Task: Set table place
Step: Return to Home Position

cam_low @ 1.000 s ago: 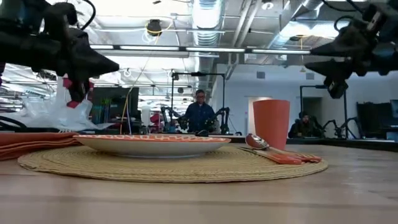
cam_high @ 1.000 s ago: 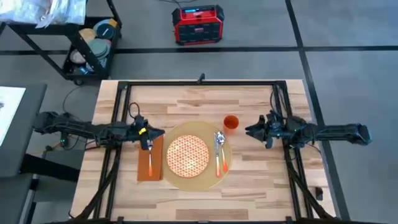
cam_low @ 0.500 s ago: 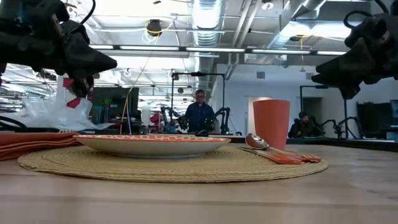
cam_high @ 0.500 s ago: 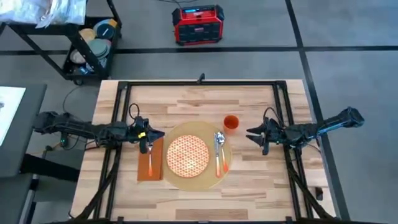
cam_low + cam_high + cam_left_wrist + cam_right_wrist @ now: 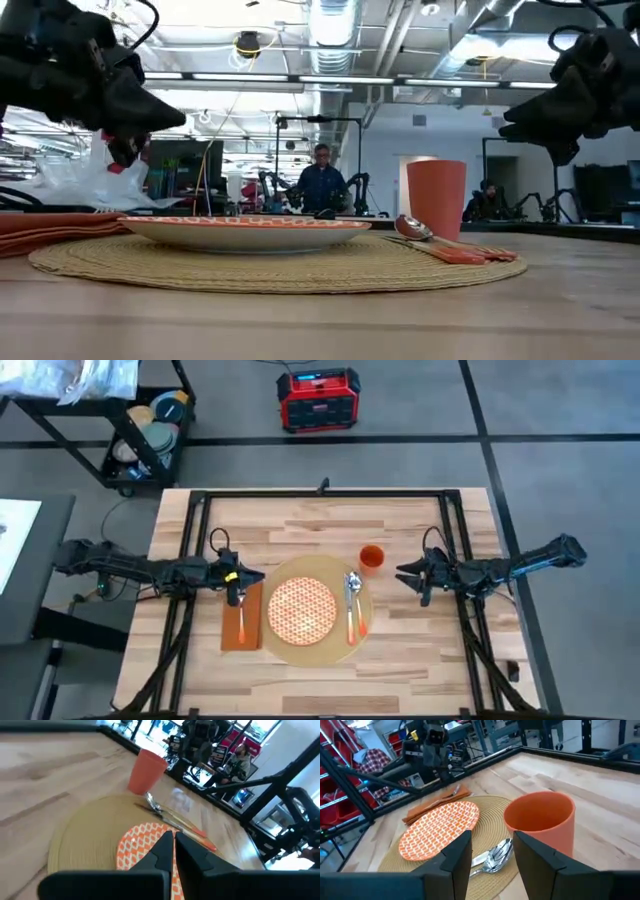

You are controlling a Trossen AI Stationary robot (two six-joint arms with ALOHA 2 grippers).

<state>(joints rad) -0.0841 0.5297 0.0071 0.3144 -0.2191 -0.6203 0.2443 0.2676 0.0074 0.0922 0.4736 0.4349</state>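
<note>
The tan woven place (image 5: 318, 572) lies flat on the wooden table (image 5: 320, 525). An orange-and-white plate (image 5: 301, 608) sits on the place, and an orange-handled spoon (image 5: 352, 600) lies on its right part. An orange cup (image 5: 371, 558) stands upright just beyond the place's far right rim. A rust-orange napkin (image 5: 241, 622) lies left of the place with an orange-handled fork (image 5: 240, 610) on it. My left gripper (image 5: 260, 575) hovers shut above the napkin's far end, holding nothing (image 5: 173, 845). My right gripper (image 5: 400, 573) hovers open to the right of the cup (image 5: 492, 852), touching nothing.
Black frame rails (image 5: 190, 540) (image 5: 452, 525) run over the table at both sides. Bare planks lie beyond and in front of the place. A red box (image 5: 318, 400) and a cart (image 5: 150, 430) stand on the floor past the far edge. A person (image 5: 322, 180) stands in the room behind.
My right arm has come down toward the table, its gripper staying to the right of the cup. The place, plate, cup and cutlery have kept still.
</note>
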